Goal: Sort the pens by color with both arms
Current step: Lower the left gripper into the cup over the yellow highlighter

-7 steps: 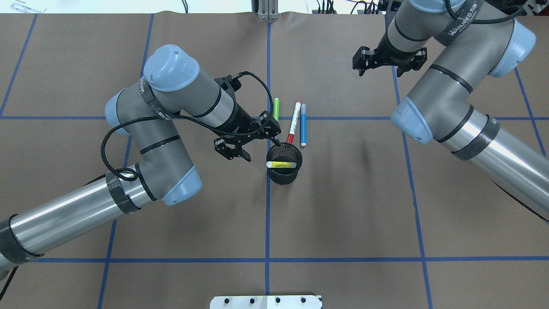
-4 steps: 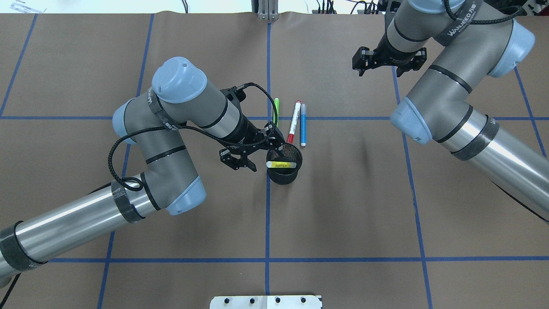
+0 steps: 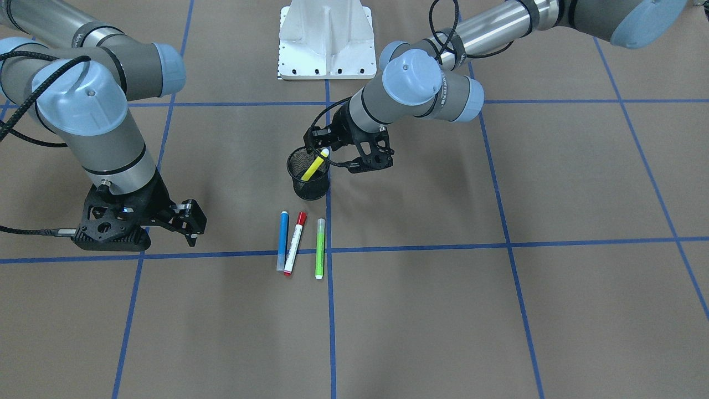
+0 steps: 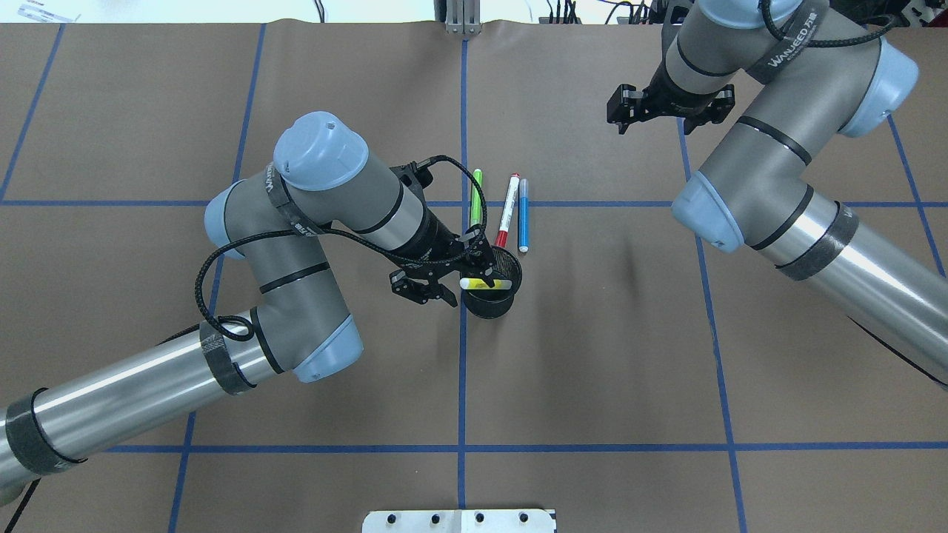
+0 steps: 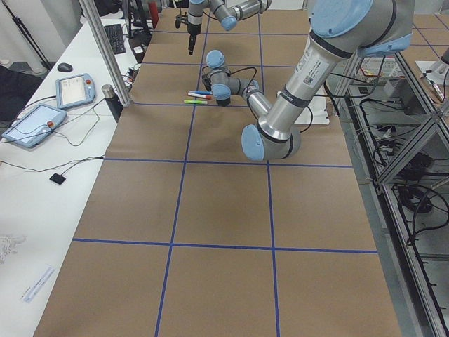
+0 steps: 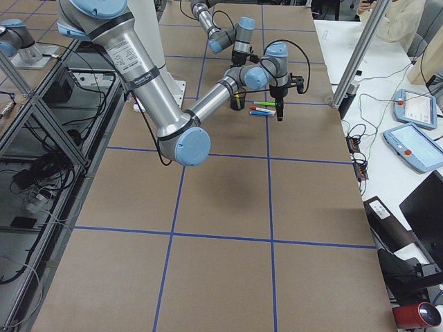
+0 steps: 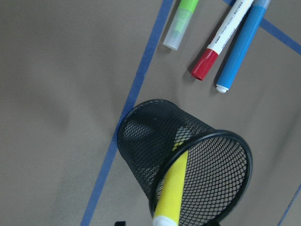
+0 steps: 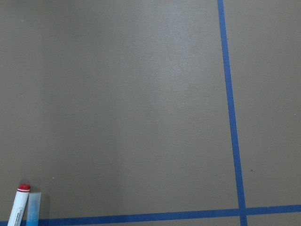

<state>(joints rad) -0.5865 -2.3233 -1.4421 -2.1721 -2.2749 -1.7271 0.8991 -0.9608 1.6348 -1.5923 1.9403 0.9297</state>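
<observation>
The yellow pen [image 4: 485, 283] leans in the black mesh cup [image 4: 512, 271], its white end over the cup's left rim; it also shows in the front view [image 3: 313, 165] and the left wrist view [image 7: 172, 187]. My left gripper [image 4: 453, 277] is open, its fingers on either side of that end without touching it. The green pen [image 4: 475, 194], the red-capped white pen [image 4: 508, 209] and the blue pen [image 4: 523, 215] lie side by side just beyond the cup. My right gripper [image 4: 656, 122] is open and empty, far to the right of the pens.
The white pedestal base [image 3: 327, 39] stands at the robot's edge of the table. Blue tape lines [image 4: 464, 370] mark a grid on the brown table cover. A side table with teach pendants [image 5: 35, 123] runs along the operators' edge.
My left arm has moved right and toward the cup, bringing its open gripper around the yellow pen's upper end. My right arm has shifted only slightly. The pens have not moved.
</observation>
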